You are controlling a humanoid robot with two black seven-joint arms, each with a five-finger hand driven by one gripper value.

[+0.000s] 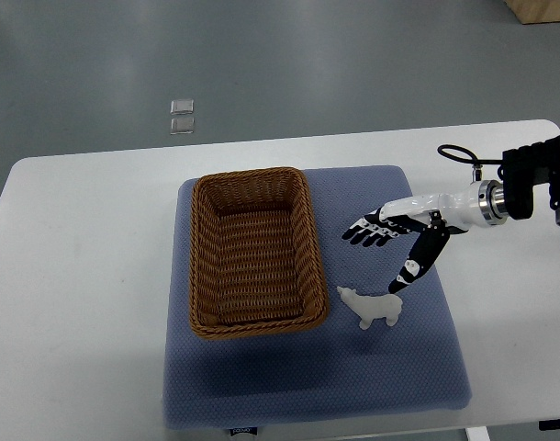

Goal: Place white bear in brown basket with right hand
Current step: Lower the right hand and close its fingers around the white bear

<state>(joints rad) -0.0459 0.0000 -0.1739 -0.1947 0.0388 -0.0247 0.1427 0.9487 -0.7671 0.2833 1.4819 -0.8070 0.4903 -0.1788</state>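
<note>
The right hand reaches in from the right edge over a blue padded mat, its black-tipped fingers spread flat and pointing toward the basket, its thumb angled down on its own. It grasps nothing; the hand is released and empty. Just below the thumb tip lies the white bear, on its side on the mat with its head toward the basket; whether the thumb actually touches the bear's back is hard to tell from this steep angle, though they look very close. Beyond the fingertips, a little apart from them, stands the brown wicker basket, rectangular and with nothing inside. The bear rests just beside the basket's near right corner, outside the rim. The mat sits on a white table.
</note>
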